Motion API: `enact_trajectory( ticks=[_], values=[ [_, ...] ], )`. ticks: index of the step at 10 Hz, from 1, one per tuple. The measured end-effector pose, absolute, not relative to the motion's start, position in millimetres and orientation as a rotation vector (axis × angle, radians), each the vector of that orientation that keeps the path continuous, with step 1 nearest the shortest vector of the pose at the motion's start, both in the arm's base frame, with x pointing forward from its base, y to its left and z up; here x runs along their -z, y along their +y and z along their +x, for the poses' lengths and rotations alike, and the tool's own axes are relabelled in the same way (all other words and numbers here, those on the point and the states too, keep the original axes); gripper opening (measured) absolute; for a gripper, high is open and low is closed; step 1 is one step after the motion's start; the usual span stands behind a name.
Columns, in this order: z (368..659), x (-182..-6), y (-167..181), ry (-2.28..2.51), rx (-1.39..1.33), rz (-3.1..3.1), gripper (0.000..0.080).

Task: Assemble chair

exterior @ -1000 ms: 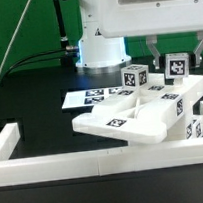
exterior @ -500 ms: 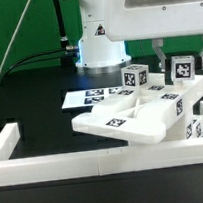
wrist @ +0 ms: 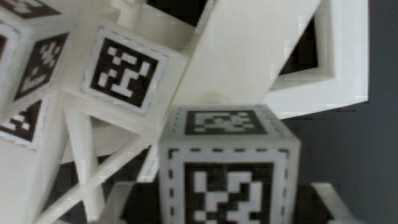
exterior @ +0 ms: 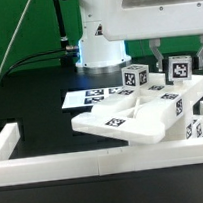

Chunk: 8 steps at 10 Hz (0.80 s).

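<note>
The chair lay in white tagged pieces on the black surface, hemmed by the border rail with the marker board behind, its tagged block clasped in the end effector.

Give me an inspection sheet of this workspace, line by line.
Surface: black table, bounded by a low white border rail.
Job's things: white chair parts with square tags, clustered at the exterior view's right; a tagged block sits highest.
Clutter: nothing seen besides the marker board.
Tool: gripper closed around the tagged block.
Cables: dark cables behind the table.
Surroundings: white robot base, green backdrop.
</note>
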<state>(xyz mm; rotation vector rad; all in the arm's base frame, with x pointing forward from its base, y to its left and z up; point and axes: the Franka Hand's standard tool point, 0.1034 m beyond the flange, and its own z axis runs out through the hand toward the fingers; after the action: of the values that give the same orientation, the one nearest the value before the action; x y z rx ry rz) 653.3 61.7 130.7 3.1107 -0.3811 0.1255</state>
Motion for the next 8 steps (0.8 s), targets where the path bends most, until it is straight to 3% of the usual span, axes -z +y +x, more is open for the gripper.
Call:
enact_trajectory(
  ticks=[8],
  values=[
    [654.4,-131.5,59.2,-0.393,-0.149,3.114,0.0285]
  ],
)
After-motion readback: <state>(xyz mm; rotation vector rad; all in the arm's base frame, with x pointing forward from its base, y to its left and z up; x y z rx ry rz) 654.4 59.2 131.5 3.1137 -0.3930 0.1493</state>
